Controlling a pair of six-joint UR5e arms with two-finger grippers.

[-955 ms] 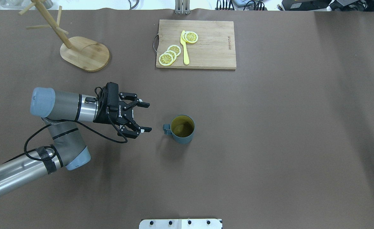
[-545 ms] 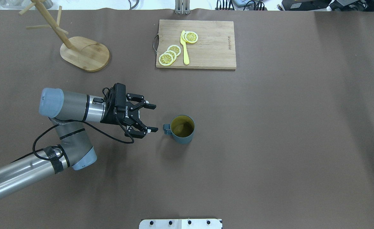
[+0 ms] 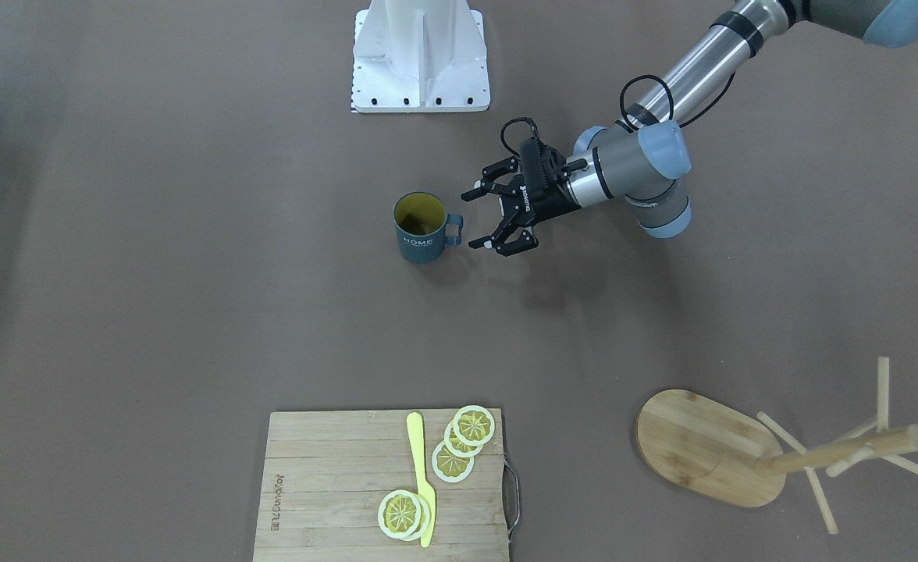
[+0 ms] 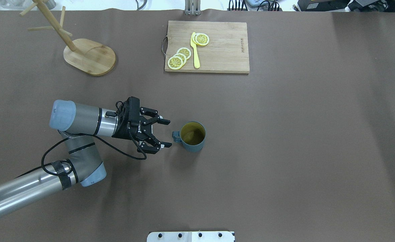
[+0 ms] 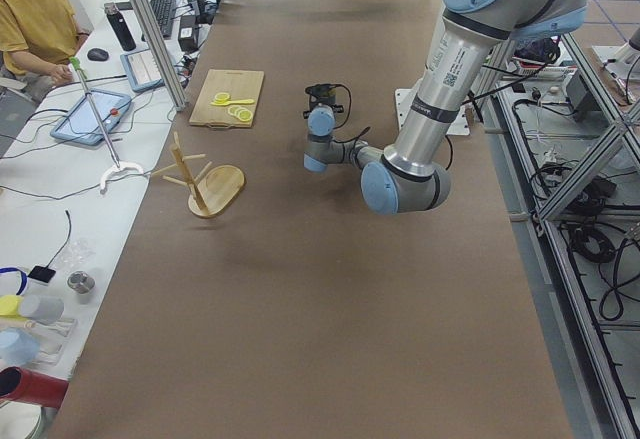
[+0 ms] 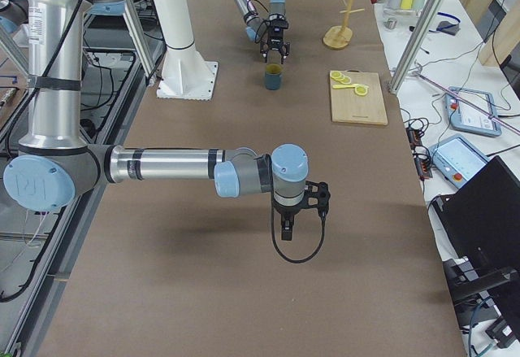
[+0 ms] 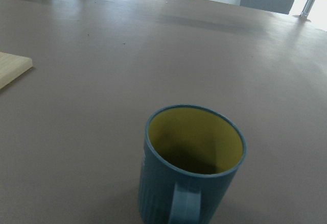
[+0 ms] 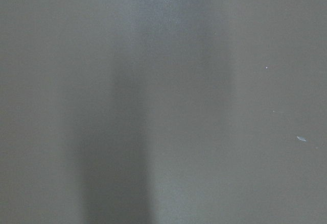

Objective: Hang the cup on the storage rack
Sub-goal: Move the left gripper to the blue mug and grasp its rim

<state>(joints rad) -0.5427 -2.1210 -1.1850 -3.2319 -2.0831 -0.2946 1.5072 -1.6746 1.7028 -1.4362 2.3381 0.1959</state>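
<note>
My left gripper [image 4: 168,133]: jaws wide open, empty, just short of cup [image 4: 193,137] handle. Only front view shows HOME lettering. Right gripper [image 6: 286,232]: empty, can't tell whether open or closed.

Robotics lab: aluminium framing [image 5: 150,34], tablets [image 5: 92,117], seated operator [image 5: 35,19]

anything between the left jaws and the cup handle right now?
Nothing. In the overhead view, only a short strip of bare brown table separates the open left gripper from the handle of the cup. The front-facing view agrees.
</note>
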